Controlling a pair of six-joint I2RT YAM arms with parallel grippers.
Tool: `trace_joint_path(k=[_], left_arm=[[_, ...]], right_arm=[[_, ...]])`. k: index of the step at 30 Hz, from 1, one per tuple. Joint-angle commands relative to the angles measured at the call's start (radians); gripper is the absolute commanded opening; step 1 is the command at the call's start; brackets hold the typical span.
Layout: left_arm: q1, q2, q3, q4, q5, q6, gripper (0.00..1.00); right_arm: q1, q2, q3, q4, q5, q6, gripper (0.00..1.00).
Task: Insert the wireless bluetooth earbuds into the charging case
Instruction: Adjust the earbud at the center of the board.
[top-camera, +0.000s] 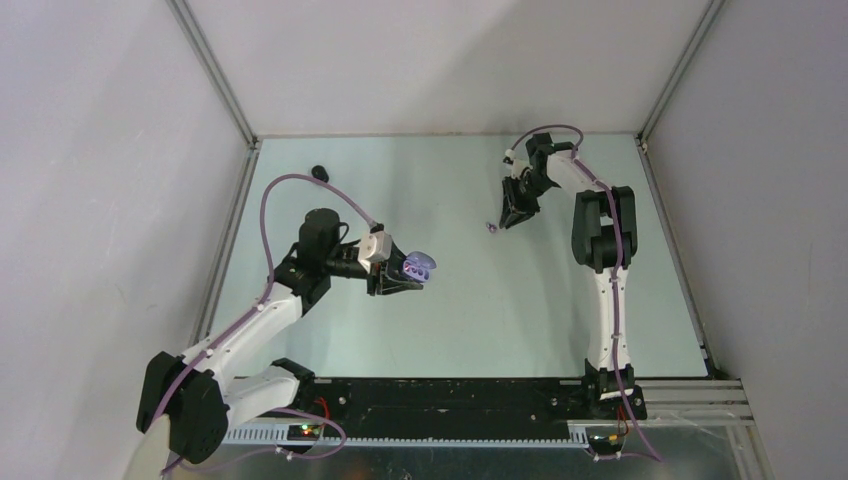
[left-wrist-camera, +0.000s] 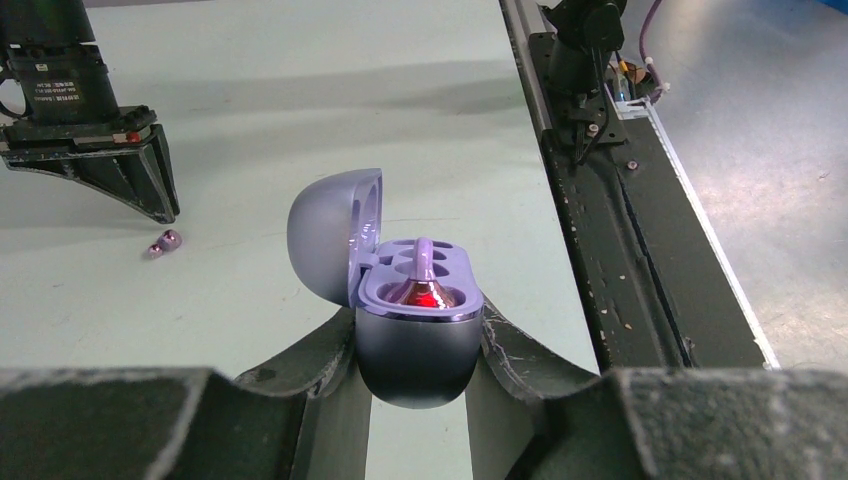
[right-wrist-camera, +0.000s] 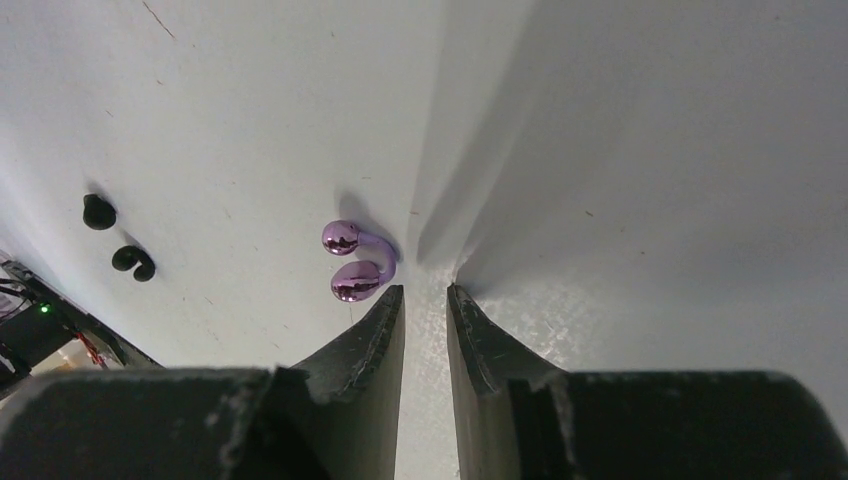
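Observation:
My left gripper (top-camera: 405, 281) is shut on the pale purple charging case (left-wrist-camera: 418, 352) and holds it off the table with its lid open. One purple earbud (left-wrist-camera: 424, 274) sits in the case's near socket, with a red glow at its base. A second purple earbud (right-wrist-camera: 356, 262) lies on the table just left of my right gripper (right-wrist-camera: 425, 291), close to its left fingertip. It also shows in the top view (top-camera: 491, 228). My right gripper's jaws stand a narrow gap apart with nothing between them. The case also shows in the top view (top-camera: 419, 265).
Two black earbuds (right-wrist-camera: 98, 211) (right-wrist-camera: 133, 262) lie on the table at the far left of the right wrist view. A small black object (top-camera: 320, 172) lies near the table's back left. The black base rail (left-wrist-camera: 600, 250) runs along the near edge.

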Motion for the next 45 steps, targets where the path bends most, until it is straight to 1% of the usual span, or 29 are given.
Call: trace_joint_path(k=[1,17,34,45], left_arm=[[-0.007,-0.005,-0.001,0.012,-0.005,0.027,0.00],[-0.006,-0.002,-0.004,0.007,-0.003,0.038,0.00],[-0.008,0.008,0.000,0.007,-0.001,0.038,0.00],[-0.008,0.012,0.003,0.004,0.000,0.038,0.00]], right_arm=[[0.016,0.032,0.045,-0.012,-0.014,0.012,0.27],[0.043,0.060,0.055,-0.019,-0.028,0.008,0.29],[0.041,0.057,0.027,0.018,-0.198,0.031,0.26],[0.018,0.028,-0.026,0.074,-0.309,0.077,0.16]])
